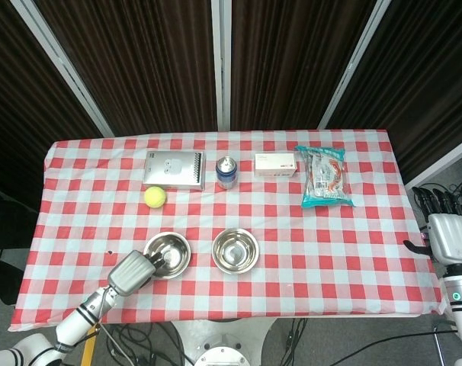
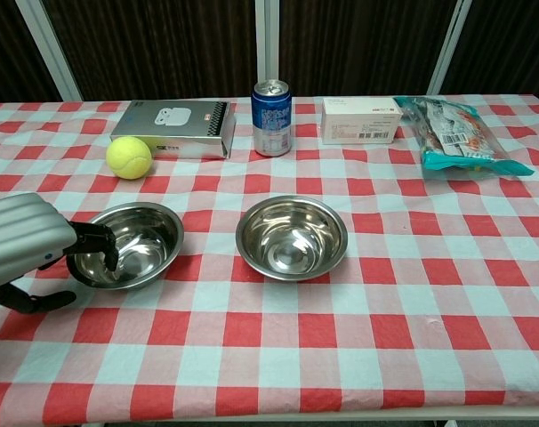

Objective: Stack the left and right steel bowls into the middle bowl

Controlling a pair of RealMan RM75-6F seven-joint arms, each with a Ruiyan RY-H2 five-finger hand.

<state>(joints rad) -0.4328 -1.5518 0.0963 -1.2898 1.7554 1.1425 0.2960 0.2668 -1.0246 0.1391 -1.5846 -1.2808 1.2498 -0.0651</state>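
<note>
1. I count two steel bowls on the checked table (image 2: 358,356): the left bowl (image 2: 132,245) and the middle bowl (image 2: 292,237). I see no third bowl.
2. Both bowls are shiny, round, upright and empty, side by side near the front edge, apart from each other.
3. There is also one tennis ball (image 2: 129,157), one blue can (image 2: 271,105), two boxes, and one snack bag (image 2: 456,133).
4. My left hand (image 2: 38,253) has its fingers hooked over the left bowl's near rim, thumb below on the cloth.
5. My right hand (image 1: 447,236) hangs off the table's right edge; how far it is open I cannot tell.
</note>
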